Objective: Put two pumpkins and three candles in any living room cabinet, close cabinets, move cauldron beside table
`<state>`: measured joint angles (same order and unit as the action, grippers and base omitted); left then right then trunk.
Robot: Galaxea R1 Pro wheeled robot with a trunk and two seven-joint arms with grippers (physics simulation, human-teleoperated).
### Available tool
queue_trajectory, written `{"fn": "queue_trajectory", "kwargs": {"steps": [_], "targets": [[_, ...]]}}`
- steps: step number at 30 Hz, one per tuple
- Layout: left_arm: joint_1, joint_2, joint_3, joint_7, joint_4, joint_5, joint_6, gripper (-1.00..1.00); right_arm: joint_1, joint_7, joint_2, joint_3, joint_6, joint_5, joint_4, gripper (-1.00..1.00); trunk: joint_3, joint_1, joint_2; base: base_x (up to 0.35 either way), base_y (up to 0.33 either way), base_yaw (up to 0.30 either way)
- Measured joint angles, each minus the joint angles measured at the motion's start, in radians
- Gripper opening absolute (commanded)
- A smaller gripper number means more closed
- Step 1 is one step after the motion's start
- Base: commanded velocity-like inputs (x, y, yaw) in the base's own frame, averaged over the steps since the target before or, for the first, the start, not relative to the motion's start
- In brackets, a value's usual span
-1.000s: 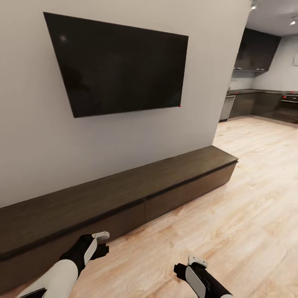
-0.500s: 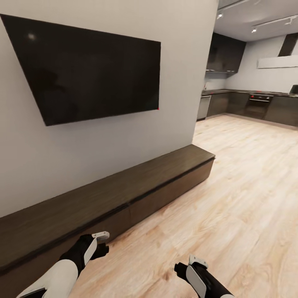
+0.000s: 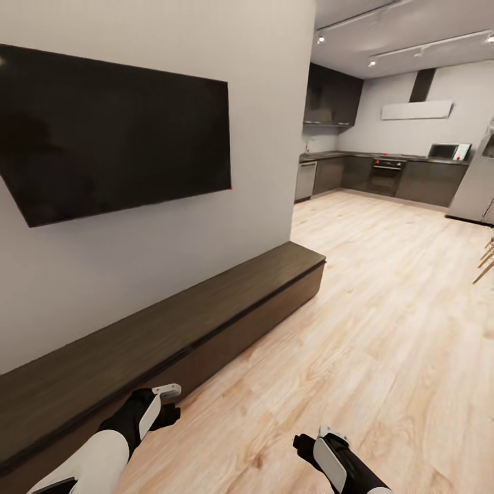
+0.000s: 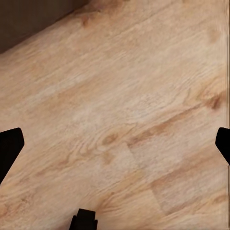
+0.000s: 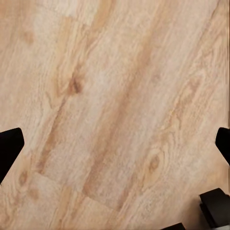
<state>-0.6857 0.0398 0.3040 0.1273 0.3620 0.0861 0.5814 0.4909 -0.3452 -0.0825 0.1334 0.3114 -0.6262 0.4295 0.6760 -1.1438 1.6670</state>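
Cabinet (image 3: 171, 329) beside the robot is shut, both pincers — left pincer (image 4: 115, 143) and right pincer (image 5: 115, 143) — spread and empty above floorboards, so steer on, hunting pumpkins, arms tucked low.

A home: wall television (image 3: 113, 130) above a low cabinet (image 3: 171, 329), open kitchen (image 3: 384, 171) beyond wood floor (image 3: 384, 329).

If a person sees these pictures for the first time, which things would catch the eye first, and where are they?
First the large black television, mounted on the grey wall at the left of the head view. Below it, the long, low dark-brown cabinet runs along the wall, its fronts shut. Beyond, the pale wooden floor leads to a dark kitchen at the back right, while the left gripper and right gripper hang low, both open over bare floor.
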Motion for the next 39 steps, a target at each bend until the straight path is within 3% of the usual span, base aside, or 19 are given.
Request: {"fn": "queue_trajectory", "kwargs": {"steps": [32,39], "targets": [[0.0,0.002,0.001,0.008,0.0,0.0,-0.002,1.0,-0.001,0.0,0.003,-0.034,-0.002,0.0,0.0,1.0,-0.141,0.123,-0.224,0.0,0.0,-0.206],[0.0,0.002,0.001,0.007,0.0,0.0,-0.002,1.0,-0.001,-0.001,0.003,-0.034,-0.002,0.0,-0.007,1.0,-0.151,0.123,-0.224,0.0,0.0,-0.186]]}}
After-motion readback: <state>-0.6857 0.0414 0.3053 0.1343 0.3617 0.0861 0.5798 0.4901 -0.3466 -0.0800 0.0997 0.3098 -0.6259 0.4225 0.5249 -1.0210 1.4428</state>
